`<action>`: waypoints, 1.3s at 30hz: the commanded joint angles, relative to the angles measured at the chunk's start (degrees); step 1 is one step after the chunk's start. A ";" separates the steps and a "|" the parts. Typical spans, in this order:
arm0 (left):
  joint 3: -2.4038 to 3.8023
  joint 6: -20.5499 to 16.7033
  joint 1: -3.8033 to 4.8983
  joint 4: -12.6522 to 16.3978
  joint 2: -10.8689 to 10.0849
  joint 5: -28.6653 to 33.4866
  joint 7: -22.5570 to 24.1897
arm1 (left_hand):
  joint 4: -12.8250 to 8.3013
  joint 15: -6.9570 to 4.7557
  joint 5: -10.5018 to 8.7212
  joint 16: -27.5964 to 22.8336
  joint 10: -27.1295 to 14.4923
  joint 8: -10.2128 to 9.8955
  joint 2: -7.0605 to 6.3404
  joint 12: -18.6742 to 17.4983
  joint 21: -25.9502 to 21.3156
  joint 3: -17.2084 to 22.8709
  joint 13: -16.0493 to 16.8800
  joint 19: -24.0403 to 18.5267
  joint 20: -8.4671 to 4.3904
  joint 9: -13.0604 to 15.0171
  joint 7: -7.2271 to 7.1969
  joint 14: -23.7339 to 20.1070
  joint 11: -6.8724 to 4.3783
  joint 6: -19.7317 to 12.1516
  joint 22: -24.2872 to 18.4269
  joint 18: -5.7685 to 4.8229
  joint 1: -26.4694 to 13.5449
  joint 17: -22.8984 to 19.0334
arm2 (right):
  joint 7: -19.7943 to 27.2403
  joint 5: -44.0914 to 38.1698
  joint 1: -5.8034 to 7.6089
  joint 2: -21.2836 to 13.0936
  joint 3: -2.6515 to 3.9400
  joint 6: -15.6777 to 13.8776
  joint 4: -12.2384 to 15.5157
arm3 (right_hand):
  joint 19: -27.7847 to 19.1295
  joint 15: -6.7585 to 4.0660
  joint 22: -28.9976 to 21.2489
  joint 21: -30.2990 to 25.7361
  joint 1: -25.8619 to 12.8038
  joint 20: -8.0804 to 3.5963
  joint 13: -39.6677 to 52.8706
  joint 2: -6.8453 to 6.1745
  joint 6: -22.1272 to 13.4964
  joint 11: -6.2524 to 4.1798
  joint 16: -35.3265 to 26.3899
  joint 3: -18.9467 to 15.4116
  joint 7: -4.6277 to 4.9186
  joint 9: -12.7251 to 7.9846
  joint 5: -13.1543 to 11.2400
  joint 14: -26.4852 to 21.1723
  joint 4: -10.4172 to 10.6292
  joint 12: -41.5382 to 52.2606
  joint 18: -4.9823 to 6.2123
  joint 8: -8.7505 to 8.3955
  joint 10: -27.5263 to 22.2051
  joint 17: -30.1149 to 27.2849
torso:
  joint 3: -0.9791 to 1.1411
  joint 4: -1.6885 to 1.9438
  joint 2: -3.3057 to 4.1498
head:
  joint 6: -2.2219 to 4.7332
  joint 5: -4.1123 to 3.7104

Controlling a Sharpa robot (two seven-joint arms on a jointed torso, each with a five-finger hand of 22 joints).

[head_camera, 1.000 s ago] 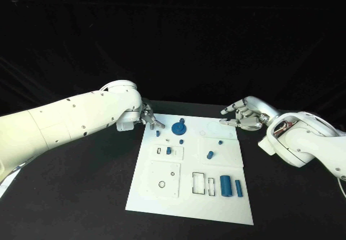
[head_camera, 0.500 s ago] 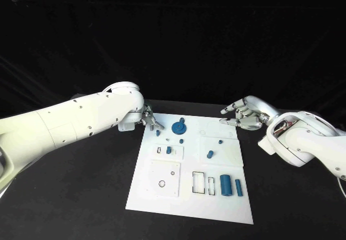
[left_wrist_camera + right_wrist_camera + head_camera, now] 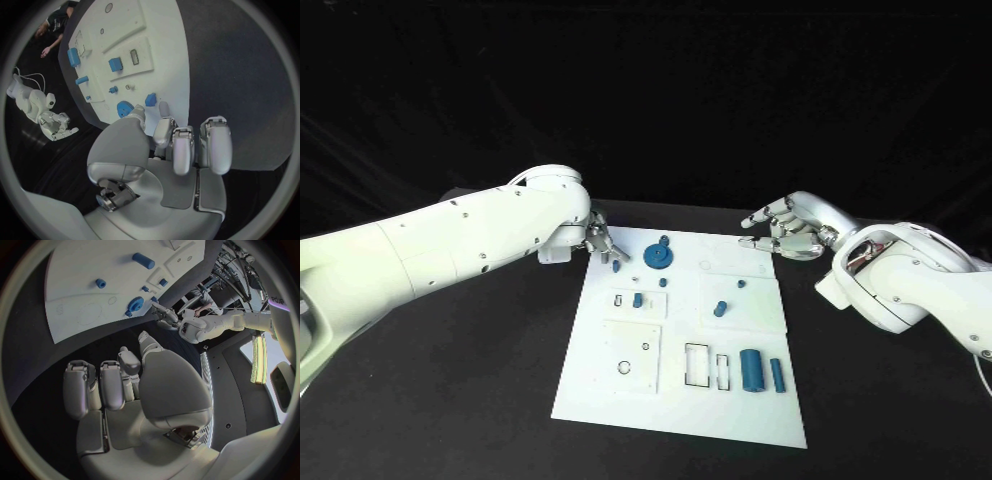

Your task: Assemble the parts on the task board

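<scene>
Here the flat white rectangular task board [image 3: 689,340] lies in the middle of the black worktop [image 3: 473,400], carrying small blue plastic parts: a round toothed blue gear [image 3: 658,260] near the far edge, a short blue peg [image 3: 616,266] beside it, a stubby blue cylinder [image 3: 751,372] and a slim blue bar [image 3: 777,375] near the front. The left robot hand [image 3: 599,240] hovers at the board's far left corner, just beside the peg, fingers loosely curled and holding nothing. The right robot hand [image 3: 783,230] hangs off the far right corner, fingers apart and bare. These pieces look light, rigid and smooth, so likely slippery: a fingertip pinch across the peg's sides seems best, and across the gear's toothed rim, where the teeth should give some bite.
</scene>
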 commanded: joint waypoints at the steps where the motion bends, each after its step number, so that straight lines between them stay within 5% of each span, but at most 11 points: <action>1: -0.05 1.57 -0.02 0.11 0.16 0.96 -2.60 | -0.03 0.25 -0.10 0.18 0.42 -0.23 0.12 0.25 0.19 -0.39 0.07 2.91 0.25 -0.06 0.04 6.12 -0.18 0.46 6.61 -0.27 0.50 15.08 | 0.17 -0.41 -0.04 0.06 0.00 0.51 -0.02 | -0.26 -0.23 -0.02 -0.24 -0.29 0.01 -0.07 0.36 0.27 -0.23 -0.38 -0.48 -0.08 0.06 0.32 2.61 -0.02 -0.28 0.44 0.17 0.03 -0.05 | -0.01 0.02 0.03 | 0.05 0.02; 15: -0.49 2.05 -0.08 0.43 0.33 1.56 -2.68 | -0.36 0.21 -0.08 0.18 0.52 -0.31 0.59 0.37 0.16 -0.70 0.16 2.91 0.20 -0.30 0.00 6.12 -0.22 0.66 6.61 -0.27 2.22 15.08 | 0.17 -0.41 -0.06 0.20 0.00 0.57 -0.06 | -0.24 -0.24 -0.01 -0.25 -0.19 -0.01 -0.03 0.45 0.30 -0.25 -0.38 -0.51 -0.10 0.07 0.37 2.62 -0.03 -0.21 0.44 0.16 0.07 -0.03 | -0.04 0.01 0.03 | 0.04 -0.09; 26: -0.57 0.00 -0.12 0.65 0.33 1.60 -2.56 | -1.27 0.18 -0.02 0.18 0.54 -0.47 2.88 0.41 0.06 0.41 0.15 2.89 0.16 -0.70 -0.01 6.12 -0.25 0.77 6.57 -0.25 5.84 15.08 | 0.12 -0.41 -0.11 0.25 0.00 0.66 -0.14 | -0.25 -0.25 -0.03 -0.26 -0.14 -0.01 -0.05 0.48 0.30 -0.26 -0.39 -0.52 -0.10 0.08 0.39 2.62 -0.05 -0.23 0.45 0.16 0.06 -0.03 | -0.03 -0.02 0.08 | 0.03 -0.15; 39: -0.58 -0.52 -0.13 0.71 0.25 1.77 -2.22 | -1.34 0.18 -0.04 0.18 0.56 -0.47 2.91 0.44 0.12 0.46 0.17 2.92 0.16 -0.72 0.00 6.12 -0.25 0.78 6.66 -0.27 6.05 15.08 | 0.06 -0.41 -0.30 0.43 0.00 0.78 -0.34 | -0.25 -0.25 -0.03 -0.26 -0.14 -0.01 -0.05 0.48 0.30 -0.26 -0.39 -0.52 -0.10 0.08 0.39 2.62 -0.05 -0.23 0.45 0.16 0.06 -0.03 | -0.01 0.00 0.02 | 0.00 -0.12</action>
